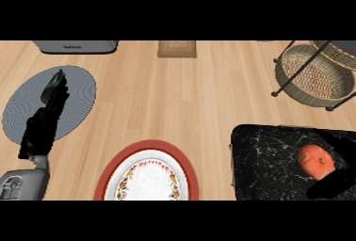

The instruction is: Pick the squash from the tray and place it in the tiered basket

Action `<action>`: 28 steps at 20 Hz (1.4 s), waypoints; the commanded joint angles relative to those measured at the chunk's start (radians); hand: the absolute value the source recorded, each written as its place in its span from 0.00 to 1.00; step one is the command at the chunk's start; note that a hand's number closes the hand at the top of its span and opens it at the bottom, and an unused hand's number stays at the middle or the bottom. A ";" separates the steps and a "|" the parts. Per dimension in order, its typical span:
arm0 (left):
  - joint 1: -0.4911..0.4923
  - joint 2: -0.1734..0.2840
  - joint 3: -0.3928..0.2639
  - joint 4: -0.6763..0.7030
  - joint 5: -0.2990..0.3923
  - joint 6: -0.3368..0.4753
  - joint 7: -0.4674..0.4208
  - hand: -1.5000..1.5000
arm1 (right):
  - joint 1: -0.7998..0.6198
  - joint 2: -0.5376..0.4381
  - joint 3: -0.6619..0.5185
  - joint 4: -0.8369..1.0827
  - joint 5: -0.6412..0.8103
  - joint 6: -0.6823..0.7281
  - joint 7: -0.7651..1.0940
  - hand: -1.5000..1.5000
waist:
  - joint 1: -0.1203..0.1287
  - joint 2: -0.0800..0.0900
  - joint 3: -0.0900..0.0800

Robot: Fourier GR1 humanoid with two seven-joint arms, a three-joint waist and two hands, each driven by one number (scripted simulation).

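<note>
An orange-red squash (315, 161) lies on the black marbled tray (268, 160) at the lower right. My right hand (332, 184) comes in from the right edge and reaches in beside and below the squash. Part of the squash is hidden by the hand. The tiered wicker basket (313, 75) on its black wire frame stands at the far right of the counter, beyond the tray. My left hand (43, 124) rests at the left with straight fingers pointing up, holding nothing.
A round grey placemat (73, 89) lies under the left hand. A white patterned plate with a red rim (149, 176) sits at front centre. A grey appliance (75, 46) and a brown box (177, 48) stand along the far edge.
</note>
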 commanded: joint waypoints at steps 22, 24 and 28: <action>0.008 -0.021 0.020 -0.006 -0.030 -0.015 -0.022 0.50 | -0.125 0.185 0.040 -0.108 0.079 -0.035 0.067 1.00 | 0.005 -0.001 -0.001; -0.036 -0.051 -0.013 -0.011 -0.043 -0.003 0.005 0.50 | -0.277 0.250 0.126 -0.043 0.206 -0.148 0.087 1.00 | 0.030 0.004 0.000; -0.032 -0.041 -0.016 0.003 -0.033 -0.030 -0.014 0.50 | -0.478 0.386 0.281 0.022 0.432 -0.301 0.201 1.00 | 0.084 0.009 -0.003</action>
